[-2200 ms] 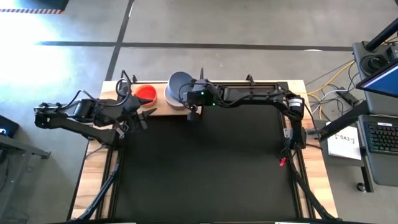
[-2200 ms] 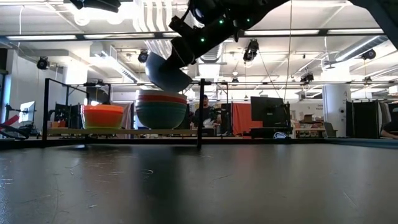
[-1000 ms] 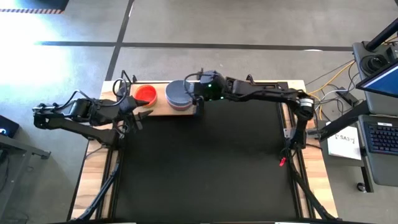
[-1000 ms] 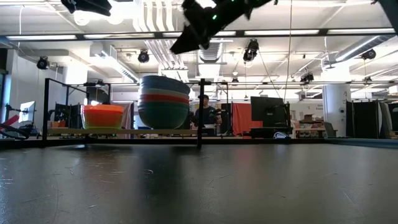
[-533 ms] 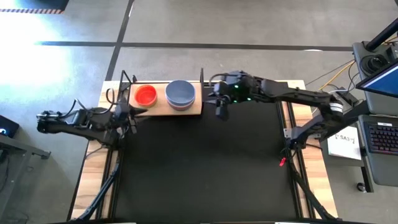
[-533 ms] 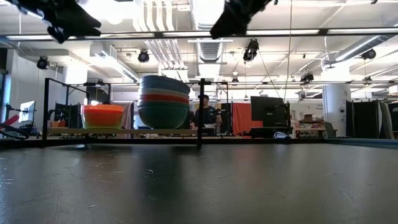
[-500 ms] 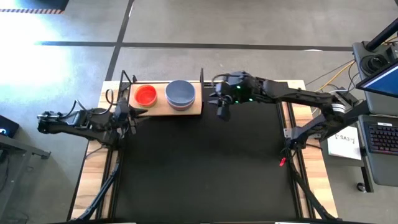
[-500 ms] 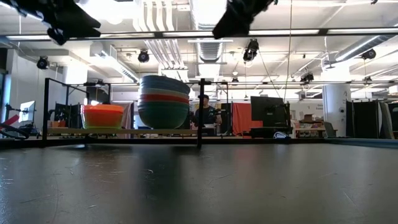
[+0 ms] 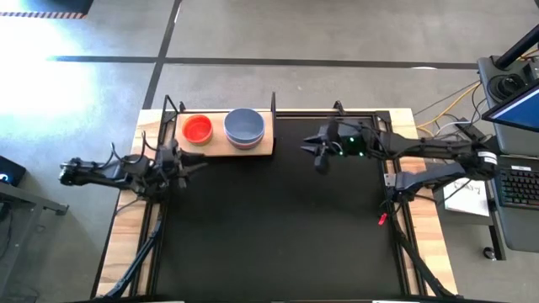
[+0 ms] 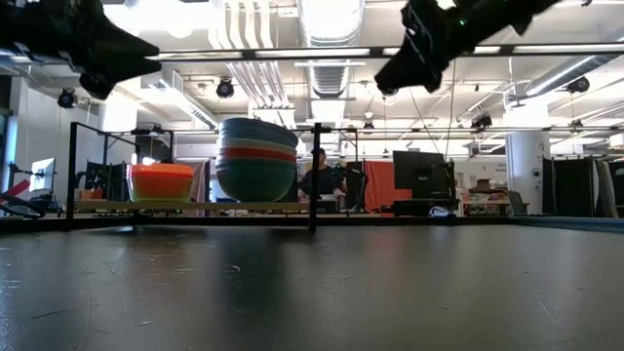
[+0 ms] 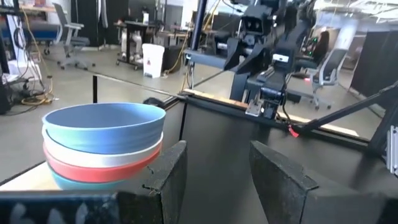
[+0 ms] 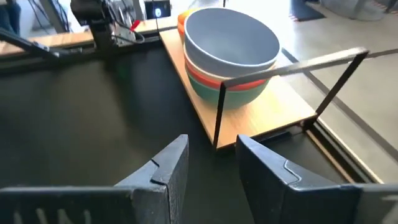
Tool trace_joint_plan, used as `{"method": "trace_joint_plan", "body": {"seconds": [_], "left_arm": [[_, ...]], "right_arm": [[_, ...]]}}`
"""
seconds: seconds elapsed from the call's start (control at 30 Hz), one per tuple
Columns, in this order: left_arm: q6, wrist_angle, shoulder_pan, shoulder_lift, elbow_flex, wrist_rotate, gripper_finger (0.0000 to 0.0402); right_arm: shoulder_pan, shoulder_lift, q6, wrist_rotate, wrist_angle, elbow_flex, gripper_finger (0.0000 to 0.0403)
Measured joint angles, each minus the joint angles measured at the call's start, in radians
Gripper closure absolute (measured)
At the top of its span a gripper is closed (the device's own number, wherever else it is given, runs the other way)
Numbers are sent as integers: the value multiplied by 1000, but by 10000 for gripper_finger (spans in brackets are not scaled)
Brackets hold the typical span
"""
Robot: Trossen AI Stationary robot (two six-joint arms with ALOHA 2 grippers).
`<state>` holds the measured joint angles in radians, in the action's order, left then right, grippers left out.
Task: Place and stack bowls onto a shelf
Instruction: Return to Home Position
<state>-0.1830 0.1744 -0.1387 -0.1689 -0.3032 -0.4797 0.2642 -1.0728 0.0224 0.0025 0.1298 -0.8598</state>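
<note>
Wooden shelf [image 9: 268,149] bears two bowl stacks [image 9: 198,129], the taller stack [image 9: 244,127] four high; left claw [image 9: 190,161], right claw [image 9: 318,156] both released.

Bright, even overhead light; a washed-out patch of glare lies on the concrete floor [image 9: 50,38] at the high view's upper left. The low view looks into ceiling strip lights [image 10: 327,15], blown white, with faint sheen on the black mat [image 10: 312,292]. The stacked bowls [image 11: 102,143] are softly lit from above.
</note>
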Motion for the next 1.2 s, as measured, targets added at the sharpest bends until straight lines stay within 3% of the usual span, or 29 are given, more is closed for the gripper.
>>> {"method": "trace_joint_plan", "body": {"seconds": [0.27, 0.5, 1.2], "left_arm": [[18, -240, 0, 31, 175, 1, 247], [18, -379, 0, 38, 273, 2, 247], [8, -374, 0, 16, 293, 2, 247]], "right_arm": [[0, 76, 60, -1, -246, 234, 278], [0, 93, 103, -1, -388, 354, 278], [0, 82, 173, -1, -713, 601, 278]]}}
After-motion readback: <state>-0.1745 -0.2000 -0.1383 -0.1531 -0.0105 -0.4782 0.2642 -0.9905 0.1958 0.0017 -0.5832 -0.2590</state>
